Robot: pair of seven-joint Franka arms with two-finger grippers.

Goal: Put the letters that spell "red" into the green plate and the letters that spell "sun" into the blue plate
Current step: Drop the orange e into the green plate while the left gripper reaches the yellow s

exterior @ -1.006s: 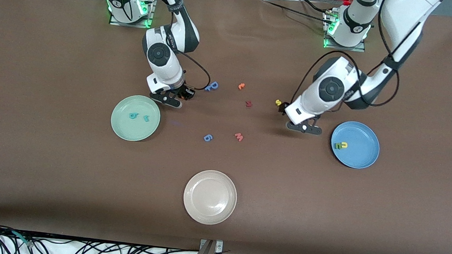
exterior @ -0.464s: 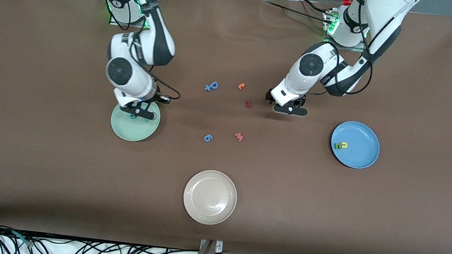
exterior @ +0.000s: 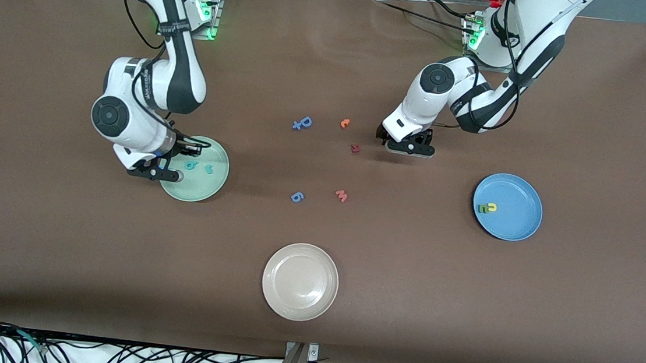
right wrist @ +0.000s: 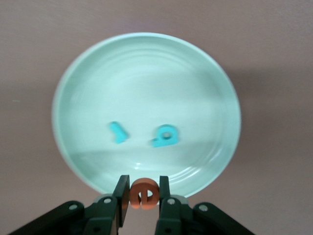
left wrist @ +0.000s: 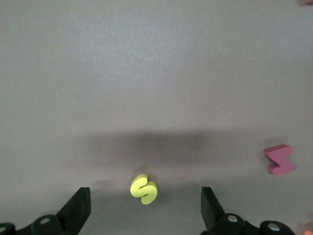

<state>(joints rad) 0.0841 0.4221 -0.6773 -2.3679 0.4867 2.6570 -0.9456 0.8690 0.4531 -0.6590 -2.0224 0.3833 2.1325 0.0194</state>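
Right gripper (right wrist: 143, 205) low centre of right wrist view, over rim of green plate (right wrist: 78, 88); jaws pinched on orange "e" (right wrist: 145, 193). Teal "r" (right wrist: 117, 132) and teal "d" (right wrist: 165, 136) lying in plate, mid-frame, apart from jaws.

Left gripper (left wrist: 144, 210) at bottom of left wrist view, jaws spread wide, holding nothing; yellow "s" (left wrist: 143, 189) on table between fingertips, touching neither.

Front view, right of centre: blue plate (exterior: 523, 193) holding yellow "u" (exterior: 491, 207) and green "n" (exterior: 482, 208), side by side.
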